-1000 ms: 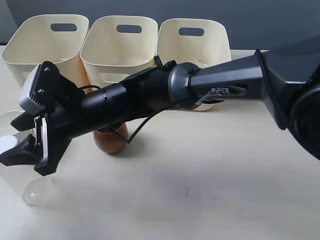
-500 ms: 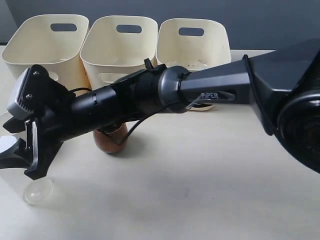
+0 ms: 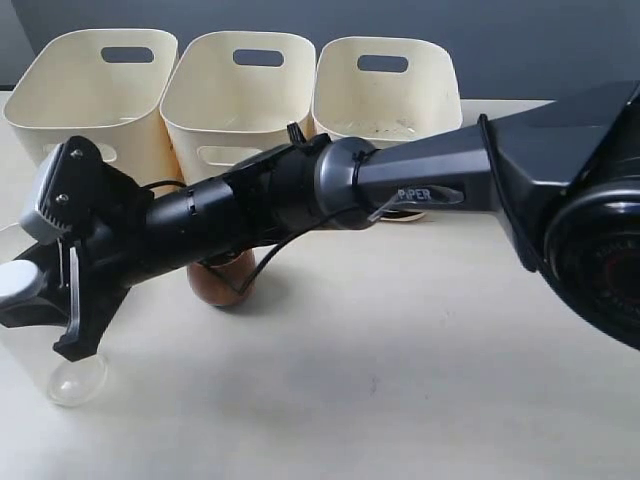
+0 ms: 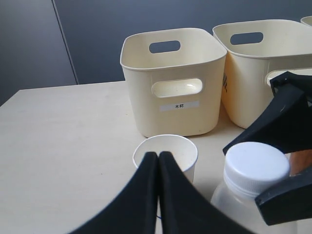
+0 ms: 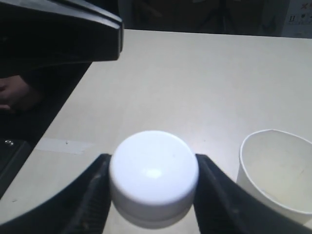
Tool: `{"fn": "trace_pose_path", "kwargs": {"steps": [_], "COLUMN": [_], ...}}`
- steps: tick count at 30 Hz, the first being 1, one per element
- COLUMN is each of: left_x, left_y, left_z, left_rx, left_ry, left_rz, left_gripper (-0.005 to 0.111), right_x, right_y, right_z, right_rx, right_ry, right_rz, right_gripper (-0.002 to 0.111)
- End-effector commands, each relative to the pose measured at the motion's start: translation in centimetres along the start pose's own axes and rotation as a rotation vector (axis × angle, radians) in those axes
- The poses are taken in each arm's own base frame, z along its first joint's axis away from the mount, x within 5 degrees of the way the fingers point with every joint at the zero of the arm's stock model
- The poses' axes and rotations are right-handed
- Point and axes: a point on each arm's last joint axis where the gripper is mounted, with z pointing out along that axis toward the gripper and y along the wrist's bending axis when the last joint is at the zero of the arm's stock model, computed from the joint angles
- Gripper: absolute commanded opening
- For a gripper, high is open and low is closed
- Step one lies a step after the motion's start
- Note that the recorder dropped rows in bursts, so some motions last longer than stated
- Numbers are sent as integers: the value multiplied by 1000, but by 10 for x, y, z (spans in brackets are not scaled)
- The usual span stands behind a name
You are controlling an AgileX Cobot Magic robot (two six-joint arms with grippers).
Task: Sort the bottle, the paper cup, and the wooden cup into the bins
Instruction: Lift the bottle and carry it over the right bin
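Observation:
The clear bottle (image 3: 62, 372) stands at the table's far left, and its white cap (image 5: 153, 175) sits between my right gripper's (image 5: 153, 168) fingers, which press on both of its sides. That gripper (image 3: 24, 292) has reached across from the right. The white paper cup (image 5: 279, 171) stands upright just beside the bottle. My left gripper (image 4: 158, 156) is shut and empty, hovering in front of the paper cup (image 4: 184, 152). The brown wooden cup (image 3: 226, 286) is half hidden behind the right arm. Three cream bins (image 3: 255, 95) line the back.
The right arm (image 3: 300, 200) stretches diagonally over the table in front of the bins. The nearest bin (image 4: 173, 83) carries a small white label and stands right behind the paper cup. Bare tabletop (image 3: 400, 360) lies to the front right.
My right gripper shifted a little to the left and its fingers closed in onto the bottle's cap. The cups and the bins have stayed put.

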Motion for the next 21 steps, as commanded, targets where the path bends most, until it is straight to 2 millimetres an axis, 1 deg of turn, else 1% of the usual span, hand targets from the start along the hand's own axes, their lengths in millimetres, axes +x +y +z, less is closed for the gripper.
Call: {"fn": "trace_pose_path", "kwargs": {"steps": [1, 3, 6, 11, 14, 15, 16, 21], "left_x": [-1, -1, -1, -1, -1, -1, -1, -1], "left_y": [0, 0, 0, 0, 0, 0, 0, 0], "left_z": [0, 0, 0, 0, 0, 0, 0, 0], "left_rx": [4, 4, 4, 4, 4, 4, 4, 4], "left_ry": [-17, -17, -17, -17, -17, -17, -17, -17], "left_rz": [2, 2, 2, 2, 2, 2, 2, 2], "left_gripper": [0, 0, 0, 0, 0, 0, 0, 0], "right_x": [-10, -15, -29, -47, -61, -65, -74, -99], "right_y": [-2, -2, -2, 0, 3, 2, 0, -7], "right_z": [-4, -7, -13, -29, -38, -42, -51, -85], "right_rx": [13, 30, 63, 116, 143, 161, 190, 254], "right_ry": [-23, -24, -30, 54, 61, 60, 51, 13], "right_rz": [-14, -21, -3, -28, -52, -55, -64, -71], "right_gripper": [-1, -1, -1, -1, -1, -1, -1, -1]}}
